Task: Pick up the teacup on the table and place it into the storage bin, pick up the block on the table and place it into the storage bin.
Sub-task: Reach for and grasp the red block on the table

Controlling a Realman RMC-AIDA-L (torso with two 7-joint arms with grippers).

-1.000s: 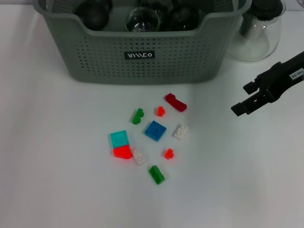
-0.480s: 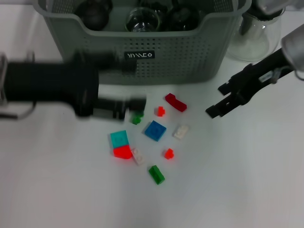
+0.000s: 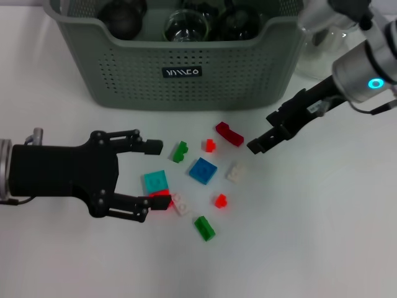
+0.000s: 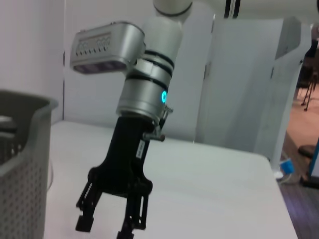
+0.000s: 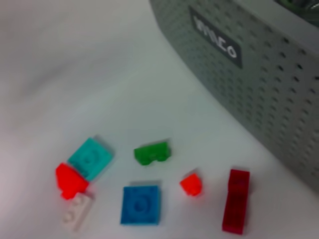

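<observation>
Blocks (image 3: 202,170) mid-frame: small, rigid, light, slick; pinch flat sides. Left gripper (image 3: 149,174) spread beside teal block (image 3: 156,180); right gripper (image 3: 263,139) wide open, above.

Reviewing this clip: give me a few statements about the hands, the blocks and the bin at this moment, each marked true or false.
1. The left hand is open, its fingers either side of the teal block. True.
2. The right hand grips the dark red block. False: it hovers beside that block, holding nothing.
3. The storage bin already holds dark and glass items. True.
4. The blue block lies inside the bin. False: it lies on the table among the other blocks.
5. No green block is on the table. False: two are, one near the left hand and another nearer the camera.
</observation>
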